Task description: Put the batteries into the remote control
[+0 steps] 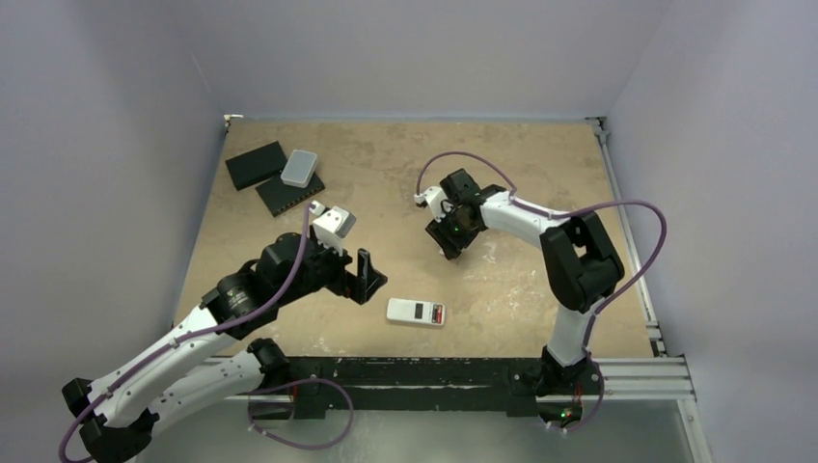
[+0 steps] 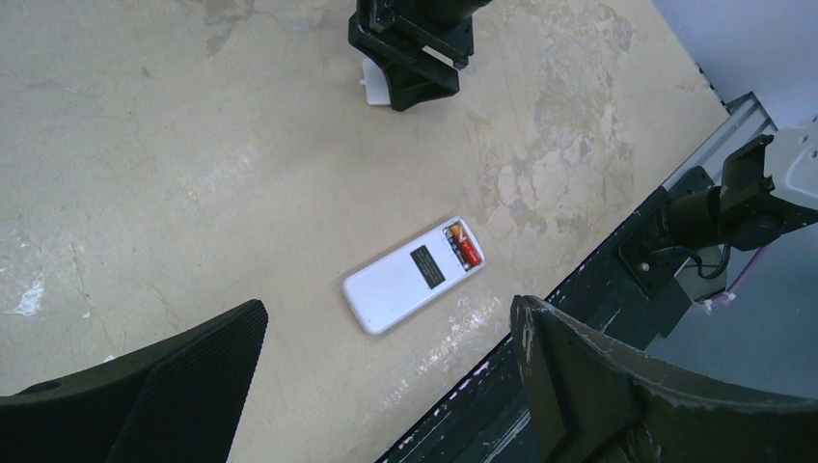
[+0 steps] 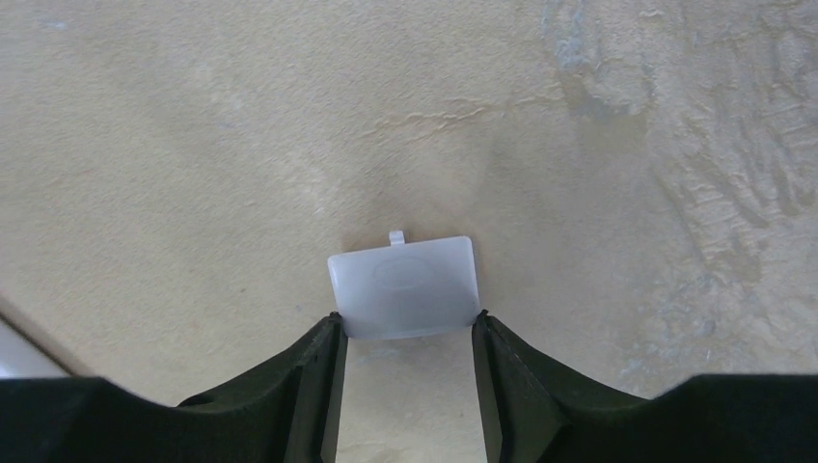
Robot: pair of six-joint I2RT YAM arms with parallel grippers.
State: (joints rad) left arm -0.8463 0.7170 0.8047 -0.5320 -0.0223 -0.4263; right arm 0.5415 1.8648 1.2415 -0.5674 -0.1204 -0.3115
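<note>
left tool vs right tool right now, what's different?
The left tool is open and empty; the right tool pinches a small white cover by its side edges. The left tool hangs high above the table; the right tool is low, mid-table. Both are black.

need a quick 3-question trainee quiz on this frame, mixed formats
1. True or false: the remote control lies back-up with its battery bay uncovered.
2. What sits between the fingertips of the right gripper? A) a battery B) a white battery cover C) nothing
3. Fill in: the left gripper above the table is ___ (open/shut).

Key: 1 true; 2 B; 3 open.
</note>
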